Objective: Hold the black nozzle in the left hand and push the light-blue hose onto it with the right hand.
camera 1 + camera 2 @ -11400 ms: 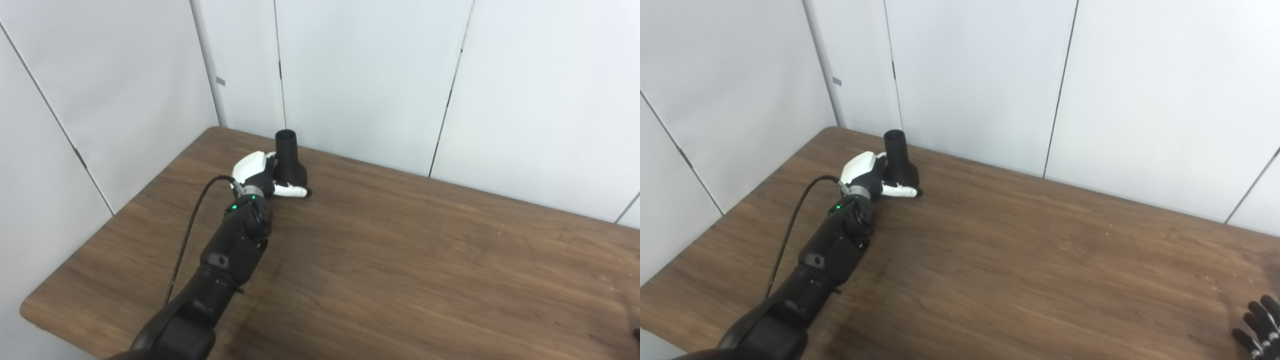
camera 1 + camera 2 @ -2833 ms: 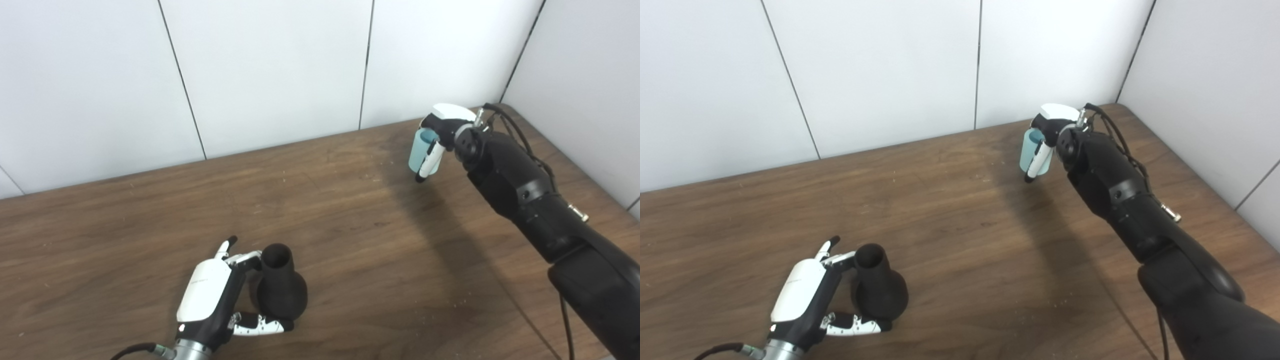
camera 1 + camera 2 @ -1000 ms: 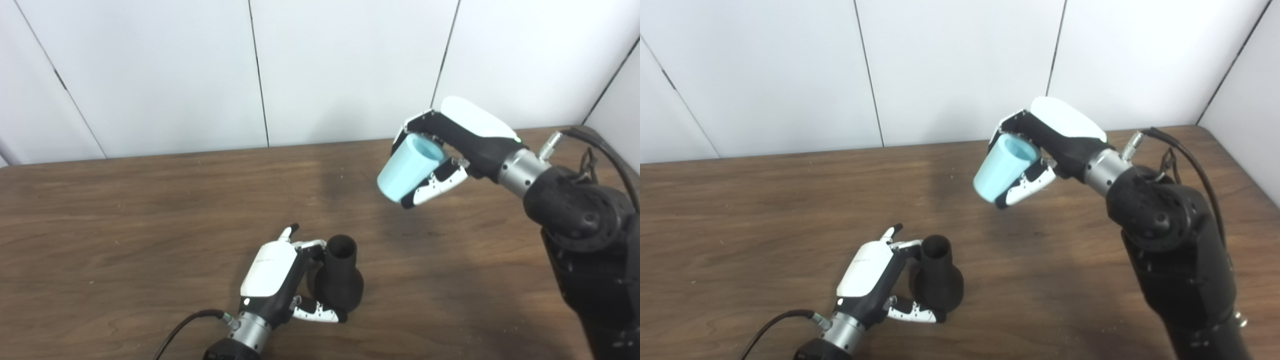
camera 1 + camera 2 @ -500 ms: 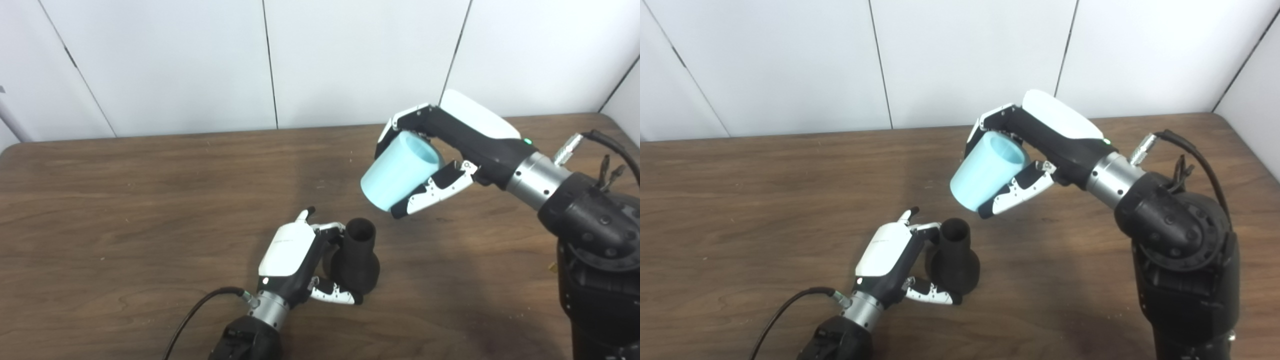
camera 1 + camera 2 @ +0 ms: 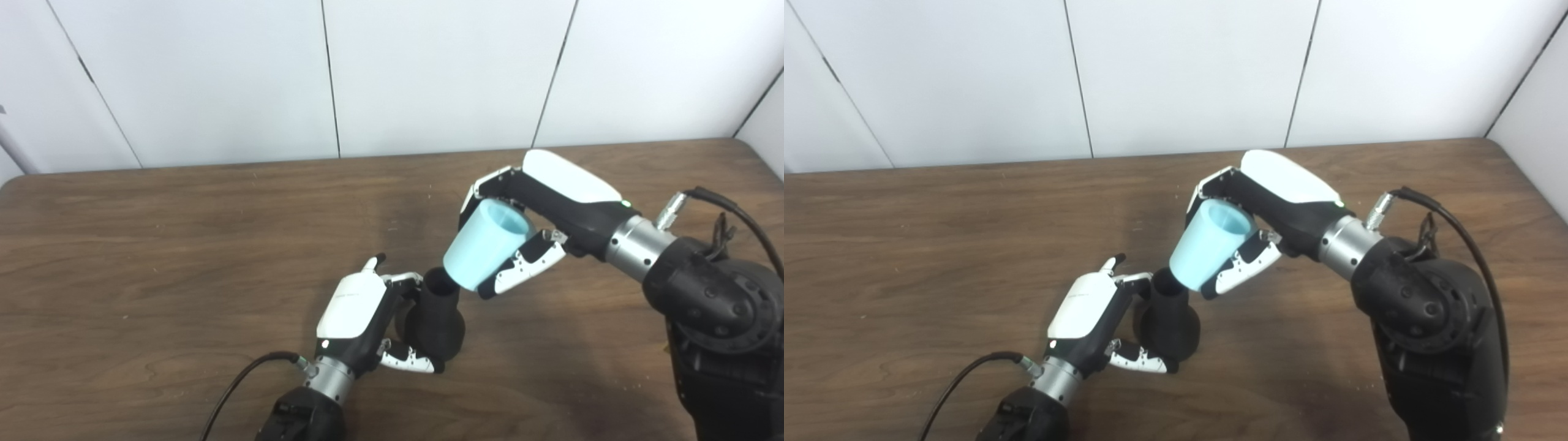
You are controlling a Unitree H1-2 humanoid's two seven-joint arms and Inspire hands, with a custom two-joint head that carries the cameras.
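Gripping black nozzle (image 5: pixel 435 315) upright, left hand (image 5: pixel 361 318), right hand (image 5: pixel 539 208) clasping tilted light-blue hose (image 5: pixel 484 245), meeting nozzle rim

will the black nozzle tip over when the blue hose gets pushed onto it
Probably not: the black nozzle stands on its wide bulbous base, and the left hand braces it. The light-blue hose arrives tilted, so a sideways shove seems possible.

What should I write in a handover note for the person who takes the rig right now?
Left hand: shut on the black nozzle, which stands on the table, opening up.
Right hand: shut on the light-blue hose, tilted, its lower end at the nozzle's rim.
Done: both parts gripped and brought together.
Left: align the hose and push it onto the nozzle; it is not seated yet.
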